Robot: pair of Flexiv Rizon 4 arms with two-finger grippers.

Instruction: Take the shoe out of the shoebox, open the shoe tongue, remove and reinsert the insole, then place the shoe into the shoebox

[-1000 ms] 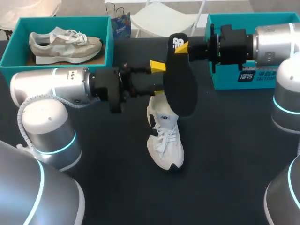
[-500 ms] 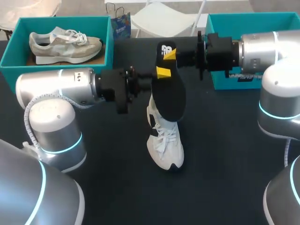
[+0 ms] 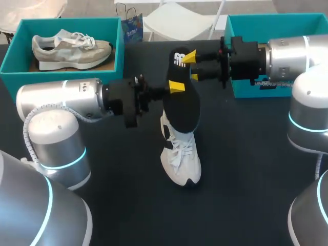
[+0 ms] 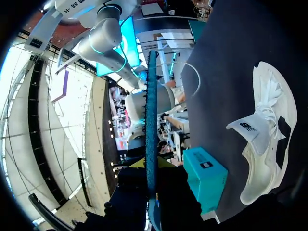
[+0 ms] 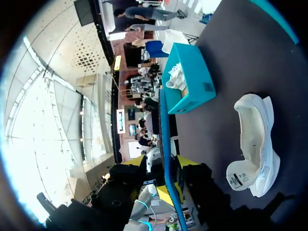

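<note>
1. Fingers of the left gripper (image 3: 176,86) look clamped on the black insole (image 3: 183,105), which hangs toe-down over the white shoe (image 3: 179,154) on the table (image 3: 246,154).
2. Right gripper (image 3: 193,66) fingers stand apart around the insole's heel end.
3. The insole is out and, I judge, ready for reinsertion. The next move calls for steering its toe into the shoe's opening.

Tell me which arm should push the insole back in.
Probably left: the left claw grips the insole midway, just above the white shoe. The right claw looks open at the heel end.
</note>
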